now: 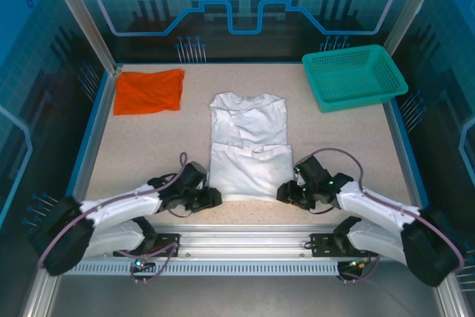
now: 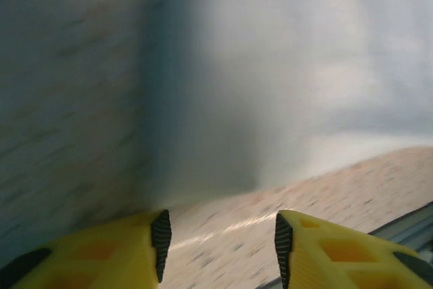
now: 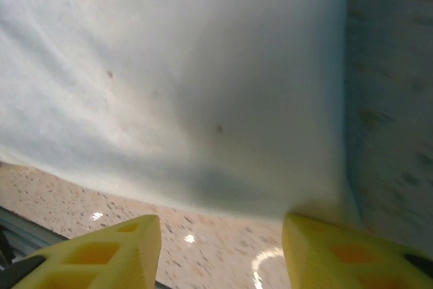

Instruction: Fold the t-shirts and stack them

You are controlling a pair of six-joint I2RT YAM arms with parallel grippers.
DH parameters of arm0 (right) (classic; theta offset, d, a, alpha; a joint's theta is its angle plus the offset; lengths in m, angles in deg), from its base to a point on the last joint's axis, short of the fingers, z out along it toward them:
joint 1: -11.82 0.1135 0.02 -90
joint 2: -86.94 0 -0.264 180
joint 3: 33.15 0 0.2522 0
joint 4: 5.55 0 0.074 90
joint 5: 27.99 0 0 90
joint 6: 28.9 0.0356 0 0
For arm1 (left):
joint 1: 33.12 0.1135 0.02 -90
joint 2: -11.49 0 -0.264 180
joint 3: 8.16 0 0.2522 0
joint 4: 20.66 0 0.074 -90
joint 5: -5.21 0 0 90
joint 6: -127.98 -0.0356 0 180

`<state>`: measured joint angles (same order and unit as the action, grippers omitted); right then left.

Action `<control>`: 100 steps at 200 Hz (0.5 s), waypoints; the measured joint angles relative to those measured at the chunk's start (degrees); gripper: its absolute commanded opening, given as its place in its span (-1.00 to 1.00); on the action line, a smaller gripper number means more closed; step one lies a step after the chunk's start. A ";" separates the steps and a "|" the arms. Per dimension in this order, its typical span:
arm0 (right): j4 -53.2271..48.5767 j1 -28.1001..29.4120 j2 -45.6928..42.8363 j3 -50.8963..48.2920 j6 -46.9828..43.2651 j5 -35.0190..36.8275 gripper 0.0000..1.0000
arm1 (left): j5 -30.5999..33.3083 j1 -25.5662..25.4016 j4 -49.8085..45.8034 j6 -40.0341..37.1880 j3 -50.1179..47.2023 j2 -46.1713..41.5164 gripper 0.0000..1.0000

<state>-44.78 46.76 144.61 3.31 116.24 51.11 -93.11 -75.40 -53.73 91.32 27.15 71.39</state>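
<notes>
The white t-shirt [image 1: 248, 145] lies flat in the middle of the table, partly folded into a long rectangle. My left gripper [image 1: 211, 199] sits low on the table at the shirt's near left corner, open, with bare table between its fingers [image 2: 161, 241] and the white cloth [image 2: 270, 65] just ahead. My right gripper [image 1: 285, 193] sits at the shirt's near right corner, open, the cloth's hem [image 3: 203, 99] close in front of its fingertips [image 3: 318, 248]. The orange-red t-shirt [image 1: 149, 90] lies folded at the far left.
A teal mesh basket [image 1: 354, 76] stands at the far right corner. The blue table rim [image 1: 90, 124] runs along both sides. A metal rail [image 1: 245, 239] runs along the near edge, just behind both grippers.
</notes>
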 measured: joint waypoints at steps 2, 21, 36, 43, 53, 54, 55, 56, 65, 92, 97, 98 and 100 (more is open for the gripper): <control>-0.96 -0.02 -0.98 0.00 0.24 0.39 0.13 | 0.31 0.00 -1.03 0.07 0.00 -0.85 0.06; -7.26 -0.09 -7.45 0.35 0.15 3.50 0.15 | 4.22 0.00 -11.15 1.73 0.59 -10.27 0.09; -10.95 -0.35 -10.58 1.53 -0.20 5.25 0.12 | 6.69 0.35 -17.09 1.86 2.84 -15.23 0.05; -12.09 -0.63 -11.23 2.34 -0.81 5.88 0.07 | 7.34 0.83 -19.04 1.70 4.48 -16.00 0.01; -13.27 -1.27 -11.23 3.87 -1.53 6.47 -0.03 | 7.76 1.70 -20.44 0.85 6.95 -15.54 -0.05; -13.49 -1.36 -11.17 4.15 -1.86 6.56 -0.05 | 7.80 1.86 -20.57 0.70 7.39 -15.34 -0.06; -13.53 -1.40 -11.10 4.31 -2.16 6.67 -0.06 | 7.82 1.92 -20.59 0.72 7.58 -15.21 -0.07; -13.60 -1.49 -10.99 4.46 -2.40 6.71 -0.07 | 7.89 2.08 -20.70 0.66 7.96 -14.93 -0.08; -14.10 -2.21 -9.73 6.32 -3.39 7.43 -0.25 | 7.93 2.84 -20.90 -0.48 10.45 -12.94 -0.19; -13.05 -7.19 -1.11 14.19 -7.63 7.89 -0.63 | 7.67 4.92 -19.19 -6.03 21.44 -0.46 -0.27; -12.44 -8.61 1.14 15.85 -8.72 7.89 -0.67 | 7.32 5.53 -18.23 -7.26 23.67 2.54 -0.29; -12.24 -8.79 1.46 16.06 -8.68 7.85 -0.68 | 7.21 5.60 -18.05 -7.41 23.98 2.95 -0.30; -11.98 -9.35 2.36 16.76 -8.87 7.67 -0.70 | 6.91 5.84 -17.73 -7.91 24.98 4.07 -0.31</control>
<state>-56.76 37.40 146.97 20.08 107.36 58.79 -86.20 -69.56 -71.46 83.41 52.13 75.46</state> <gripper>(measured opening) 0.196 0.367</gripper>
